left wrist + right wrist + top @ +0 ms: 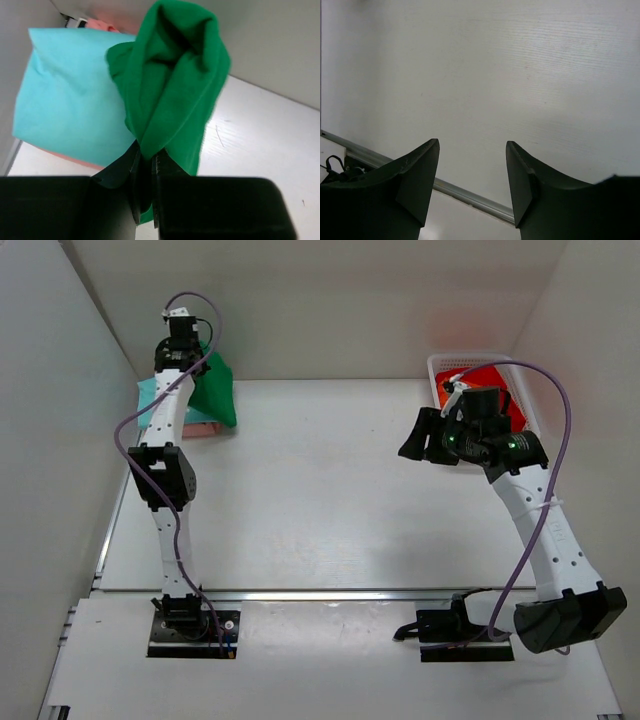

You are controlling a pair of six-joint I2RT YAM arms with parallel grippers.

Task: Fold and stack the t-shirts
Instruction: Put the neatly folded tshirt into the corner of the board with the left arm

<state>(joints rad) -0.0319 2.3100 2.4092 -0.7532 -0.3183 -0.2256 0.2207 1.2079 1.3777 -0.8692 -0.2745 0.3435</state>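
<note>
My left gripper (146,159) is shut on the dark green t-shirt (172,85) and holds it bunched and hanging over the folded teal t-shirt (70,105). A pale pink t-shirt (75,159) lies under the teal one. In the top view the left gripper (181,340) is at the far left corner, with the green shirt (218,390) draping beside the stack (150,390). My right gripper (418,437) is open and empty above the table (520,75), just left of the white basket (440,365), which holds a red t-shirt (495,380).
White walls (60,390) enclose the table on the left, back and right. A metal rail (330,594) runs across the near edge in front of the arm bases. The right arm's purple cable (560,420) loops over the basket.
</note>
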